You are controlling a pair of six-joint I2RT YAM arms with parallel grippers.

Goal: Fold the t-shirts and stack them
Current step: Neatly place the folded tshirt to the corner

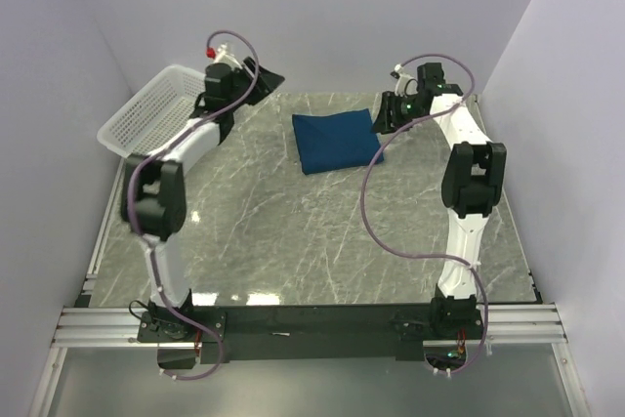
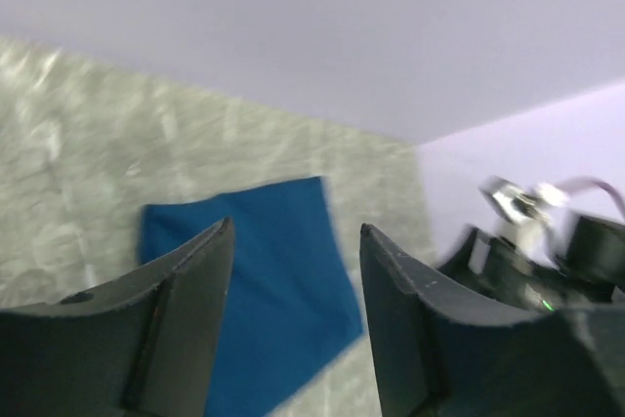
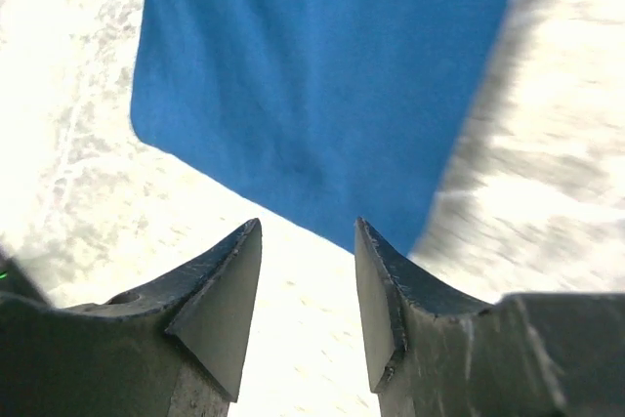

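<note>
Jaws on both arms stand parted with nothing between them. Left gripper hangs raised at the far left, just beside the white mesh basket. Its own camera shows a moderate gap and only cloth far below. Right gripper sits low at the far right, just beside the right edge of the t-shirt. Its wrist view shows the tips apart over bare table, just short of the cloth's near corner.

T-shirt lies folded into a compact dark blue rectangle, far centre of the table, slightly skewed. No print is visible, so it is probably folded inside. Only this one shirt is in view.

Judgement: the fold looks done and this reads as a release or retreat step.

Risks:
- The right fingers are close to the cloth edge. A low sideways sweep towards the left could snag the top layer and flip the fold open.
- Closing the jaws here could pinch the corner, and lifting would then drag the whole packet.
- Cotton is limp, so any nudge rumples it and the stack base goes crooked.
- The left arm is next to the basket. A swing to the left could knock or shift it.
- Both arms reaching for the shirt at once could crowd each other at the far centre.

Contact between fingers and cloth can't be confirmed from the top view.
</note>
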